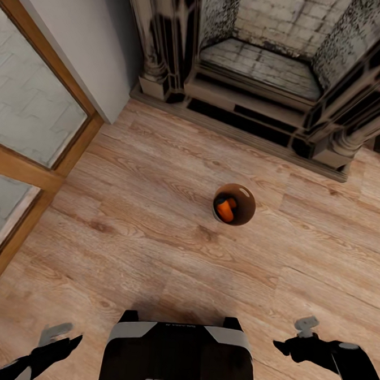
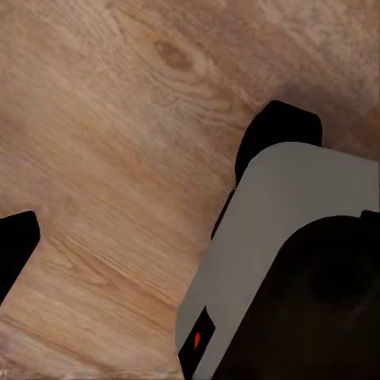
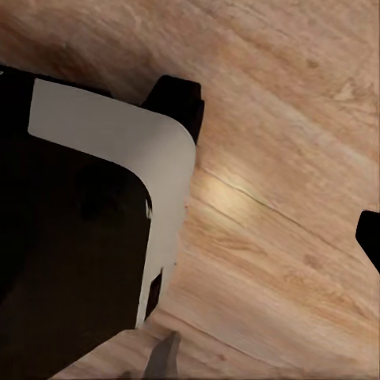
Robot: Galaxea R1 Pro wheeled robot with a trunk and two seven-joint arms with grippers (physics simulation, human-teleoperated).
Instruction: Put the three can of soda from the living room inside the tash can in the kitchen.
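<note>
- While my left gripper [image 1: 60,339] and right gripper [image 1: 296,339] hang low, the brown-lined round bin [image 1: 245,195] holding an orange can [image 1: 226,210] stands well ahead, between them.
- Whether either claw is spread, I cannot tell.
- Wrist views add my grey-and-black base [image 2: 277,261] over wood-plank floor [image 2: 119,142].

Orange can [image 1: 227,210] — inside bin [image 1: 247,193]

Head view looks down; wrist views skim the shared floor [image 1: 151,255].
</note>
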